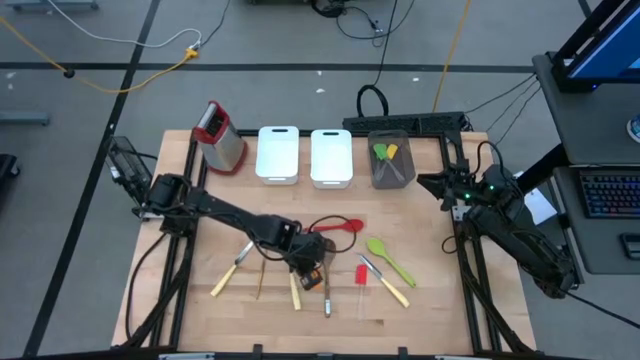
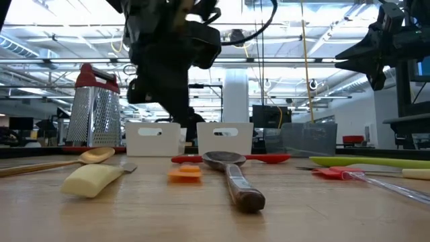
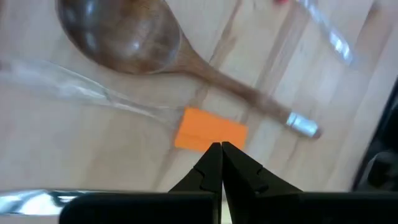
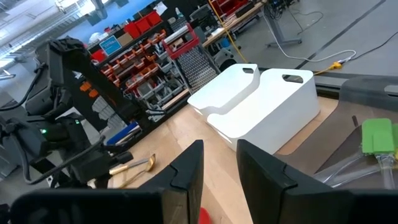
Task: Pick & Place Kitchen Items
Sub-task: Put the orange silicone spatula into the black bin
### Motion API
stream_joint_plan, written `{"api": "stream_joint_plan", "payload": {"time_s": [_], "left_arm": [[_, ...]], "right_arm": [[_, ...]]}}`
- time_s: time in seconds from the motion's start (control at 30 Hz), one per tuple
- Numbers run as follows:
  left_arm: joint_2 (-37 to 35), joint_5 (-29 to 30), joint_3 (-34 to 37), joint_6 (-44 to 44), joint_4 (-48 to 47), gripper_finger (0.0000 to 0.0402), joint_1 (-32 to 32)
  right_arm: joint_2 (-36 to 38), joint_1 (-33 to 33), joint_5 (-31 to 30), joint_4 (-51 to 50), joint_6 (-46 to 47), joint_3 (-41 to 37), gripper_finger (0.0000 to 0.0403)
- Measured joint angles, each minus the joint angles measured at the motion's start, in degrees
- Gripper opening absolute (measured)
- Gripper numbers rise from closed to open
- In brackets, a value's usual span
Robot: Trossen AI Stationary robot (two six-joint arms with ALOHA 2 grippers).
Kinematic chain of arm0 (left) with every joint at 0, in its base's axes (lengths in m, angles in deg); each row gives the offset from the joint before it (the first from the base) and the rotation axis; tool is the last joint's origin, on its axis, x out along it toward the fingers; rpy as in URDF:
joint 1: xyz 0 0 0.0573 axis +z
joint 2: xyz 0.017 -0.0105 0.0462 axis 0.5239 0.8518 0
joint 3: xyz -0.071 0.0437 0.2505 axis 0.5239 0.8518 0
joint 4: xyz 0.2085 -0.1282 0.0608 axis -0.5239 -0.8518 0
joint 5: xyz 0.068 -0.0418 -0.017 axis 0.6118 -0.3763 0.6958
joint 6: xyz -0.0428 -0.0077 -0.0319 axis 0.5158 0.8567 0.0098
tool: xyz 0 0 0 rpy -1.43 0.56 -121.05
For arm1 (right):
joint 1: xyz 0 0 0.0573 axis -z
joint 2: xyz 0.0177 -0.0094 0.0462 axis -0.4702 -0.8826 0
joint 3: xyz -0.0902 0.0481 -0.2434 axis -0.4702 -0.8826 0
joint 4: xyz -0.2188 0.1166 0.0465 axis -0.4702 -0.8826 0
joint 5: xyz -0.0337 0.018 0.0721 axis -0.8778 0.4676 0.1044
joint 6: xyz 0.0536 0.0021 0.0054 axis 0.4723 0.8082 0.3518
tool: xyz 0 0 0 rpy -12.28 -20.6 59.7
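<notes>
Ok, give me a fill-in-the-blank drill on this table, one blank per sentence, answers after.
1. The left gripper hangs with its fingers ____ above the orange spatula.
2. The grey tray holds a yellow utensil and a ____ one.
3. The grater has a ____ top.
4. Between the grater and the grey tray stand ____ white trays.

Missing words: shut; green; red; two

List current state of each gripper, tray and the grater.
Left gripper: shut, empty, just above the orange clear-handled spatula.
Right gripper: slightly open, empty, parked by the table's right edge.
Two white rectangular trays: upright, empty.
Grey tray: holds green and yellow utensils.
Red-topped metal box grater: standing upright.
</notes>
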Motion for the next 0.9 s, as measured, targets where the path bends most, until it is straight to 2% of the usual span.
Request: {"api": "stream_joint_plan", "payload": {"time_s": [0.1,0.23,0.47,0.63,0.9], "left_arm": [[0.00,0.59,0.00,8.57,2.54,0.0010,-0.52],[0.00,6.41,0.00,20.43,2.45,0.0010,-1.74],[0.00,8.71,0.00,31.98,2.23,0.0025,-3.38],[0.00,9.81,0.00,36.15,2.17,0.0081,-4.40],[0.35,13.75,0.00,43.26,2.49,0.0208,-5.69]], "right_arm": [[0.00,0.00,0.00,0.00,-0.05,0.00,0.0089],[0.00,0.00,0.00,0.02,-0.04,0.00,0.0089],[-0.01,0.00,0.22,0.01,0.07,0.00,0.0089],[-0.02,0.00,0.24,0.02,0.09,0.00,0.0089],[-0.02,0.02,0.24,0.02,0.09,0.00,0.0089]]}}
